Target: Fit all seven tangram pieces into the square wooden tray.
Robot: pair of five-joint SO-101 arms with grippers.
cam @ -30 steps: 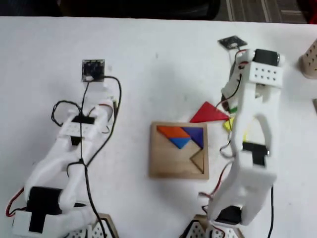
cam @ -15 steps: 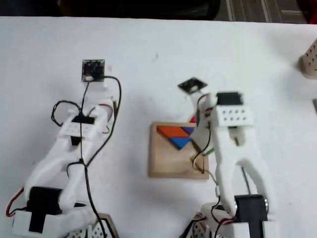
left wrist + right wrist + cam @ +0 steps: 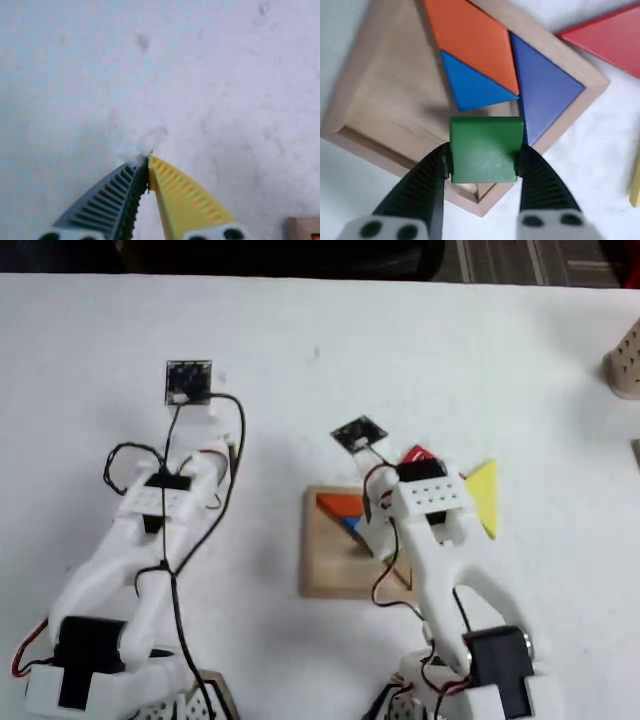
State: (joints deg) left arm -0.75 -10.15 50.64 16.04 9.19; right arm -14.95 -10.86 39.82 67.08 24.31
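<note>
My right pincer [image 3: 481, 156] is clenched on the green square tangram piece [image 3: 484, 149], gripping it by two opposite sides. I hold it over the square wooden tray [image 3: 357, 117], toward the tray's 4 o'clock corner as seen from above. I cannot tell whether it touches the tray floor.

Four pieces lie in the tray, counting the wood-coloured small triangle at its 3 o'clock side. The orange parallelogram piece [image 3: 470, 45] is along the 12 o'clock edge, with the light blue small triangle [image 3: 472, 85] tucked against it. The dark blue triangle [image 3: 542, 95] is in the 1 o'clock corner. The light blue triangle's point and the dark blue triangle's long side sit just beside my green square, hemming it in on two sides.

On the white desk [image 3: 300, 340], the red large triangle [image 3: 415, 454] lies at 1 o'clock of the tray, just off its corner. The yellow triangle [image 3: 482, 495] lies at 2 o'clock. My right arm [image 3: 440, 540] crosses over the tray's 3 o'clock side and hides part of the red one. A pale wooden block with holes [image 3: 626, 360] stands farther out at 2 o'clock, well apart.

My left pincer [image 3: 148, 165] is clamped shut on nothing, its tips meeting over bare desk. My left arm [image 3: 150, 530] is at 9 o'clock of the tray.
</note>
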